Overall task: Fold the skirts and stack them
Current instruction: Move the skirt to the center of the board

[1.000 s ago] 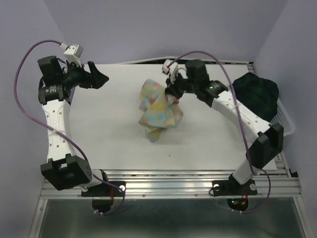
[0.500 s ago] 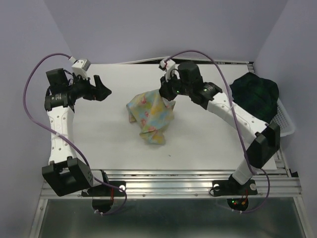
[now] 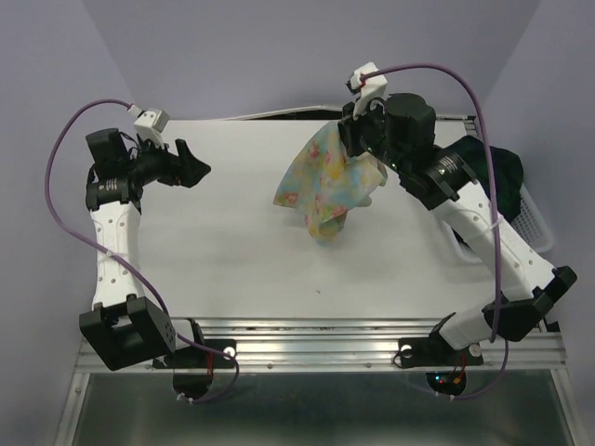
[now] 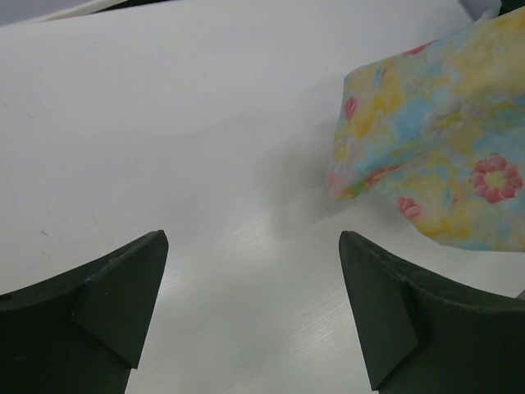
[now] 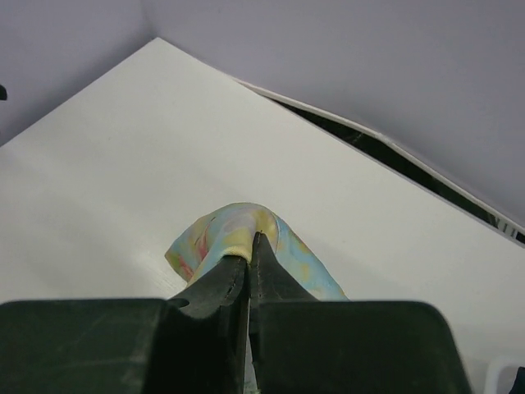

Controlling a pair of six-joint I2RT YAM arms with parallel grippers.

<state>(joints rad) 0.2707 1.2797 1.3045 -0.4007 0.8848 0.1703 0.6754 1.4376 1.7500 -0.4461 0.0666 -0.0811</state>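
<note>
My right gripper [image 3: 346,141] is shut on a fold of the pale yellow flowered skirt [image 3: 325,186] and holds it lifted, hanging above the table's middle right. The pinched fold shows over the closed fingertips [image 5: 264,246] in the right wrist view, where the skirt [image 5: 215,230] drapes on both sides. My left gripper [image 3: 193,160] is open and empty at the far left, above bare table; its wrist view shows the skirt [image 4: 443,156] off to the right, apart from its fingers [image 4: 123,279]. The dark green-and-navy plaid skirt [image 3: 497,181] lies bunched in the white mesh basket [image 3: 537,228] at the right.
The white table [image 3: 223,251] runs to a metal rail at the near edge. Purple walls close in the back and sides. Purple cables loop over both arms. The basket stands at the table's right edge behind my right arm.
My right gripper has risen and swung right and back with the flowered skirt, lifting it off the table. The left gripper has stayed almost still.
</note>
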